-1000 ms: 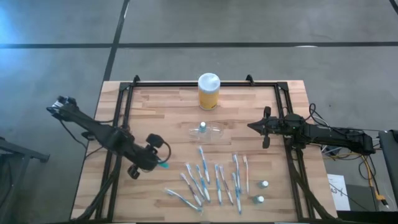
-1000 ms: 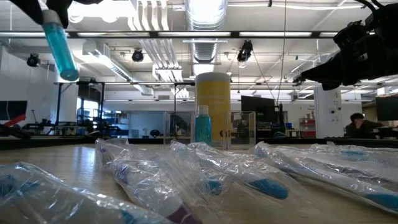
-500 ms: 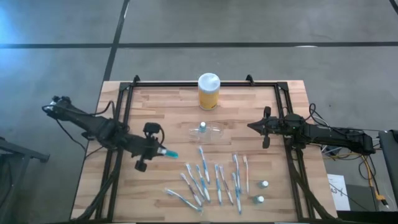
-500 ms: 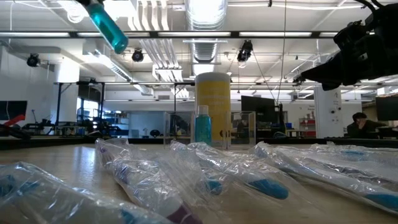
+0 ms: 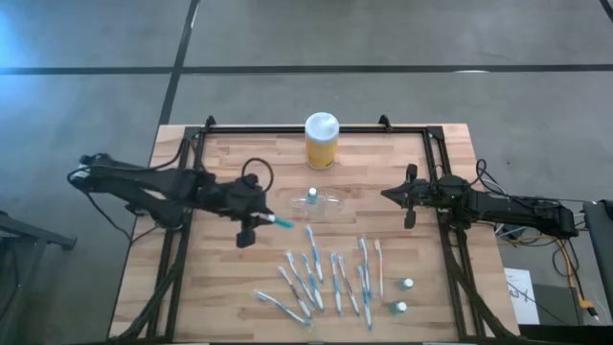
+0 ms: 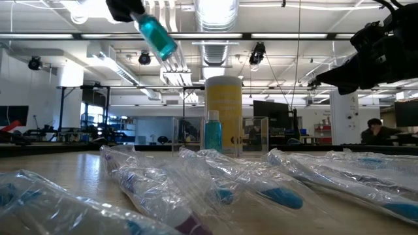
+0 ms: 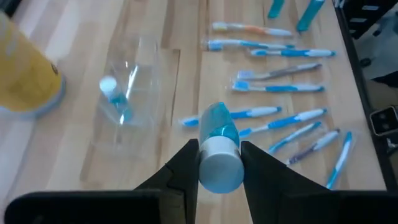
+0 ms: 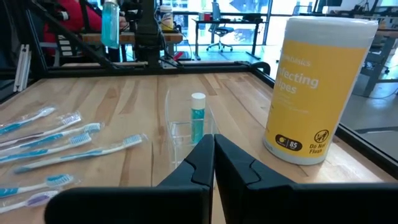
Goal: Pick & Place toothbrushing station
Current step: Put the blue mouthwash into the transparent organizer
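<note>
About 10 toothbrushes (image 5: 321, 278) lie on the wooden worktop (image 5: 239, 287) in front of the clear holder (image 5: 319, 203), which has 1 blue tube (image 5: 311, 195) standing in it. 2 more tubes (image 5: 402, 295) stand to the right of the brushes. The left hand (image 5: 257, 218) pinches a 4th tube (image 7: 217, 146) in the air beside the holder; its white cap shows in the wrist view. The right hand (image 5: 410, 196), pressed together, hangs on the holder's other side. 1 yellow jar (image 5: 321, 141) stands behind it. The low view shows an open workshop.

High view straight down over table (image 5: 239, 287); low view level across it; both share yellow jar (image 5: 321, 141).
</note>
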Controlling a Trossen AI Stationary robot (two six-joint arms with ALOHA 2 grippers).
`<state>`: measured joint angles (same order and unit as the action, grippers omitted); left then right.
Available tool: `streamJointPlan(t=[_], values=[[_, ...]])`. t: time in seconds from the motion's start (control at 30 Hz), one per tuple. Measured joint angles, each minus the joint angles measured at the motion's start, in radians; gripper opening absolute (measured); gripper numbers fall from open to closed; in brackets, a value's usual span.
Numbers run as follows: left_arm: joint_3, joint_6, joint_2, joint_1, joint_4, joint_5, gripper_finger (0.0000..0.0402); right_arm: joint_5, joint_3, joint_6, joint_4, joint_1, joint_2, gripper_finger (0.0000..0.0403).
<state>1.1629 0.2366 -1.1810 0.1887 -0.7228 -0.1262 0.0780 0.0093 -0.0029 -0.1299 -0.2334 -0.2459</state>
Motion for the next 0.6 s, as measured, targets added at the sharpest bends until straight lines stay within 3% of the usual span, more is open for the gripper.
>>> streamJointPlan(t=[0.23,0.6], values=[[0.263,-0.172,-0.232,-0.077,-0.182,-0.003,0.0096,-0.001,0.0,-0.001,-0.001,0.0,0.0,0.0008],[0.688,-0.263,-0.628,-0.189,-0.398,-0.021,0.0096,-0.001,0.0,-0.001,-0.001,0.0,0.0,0.0008]])
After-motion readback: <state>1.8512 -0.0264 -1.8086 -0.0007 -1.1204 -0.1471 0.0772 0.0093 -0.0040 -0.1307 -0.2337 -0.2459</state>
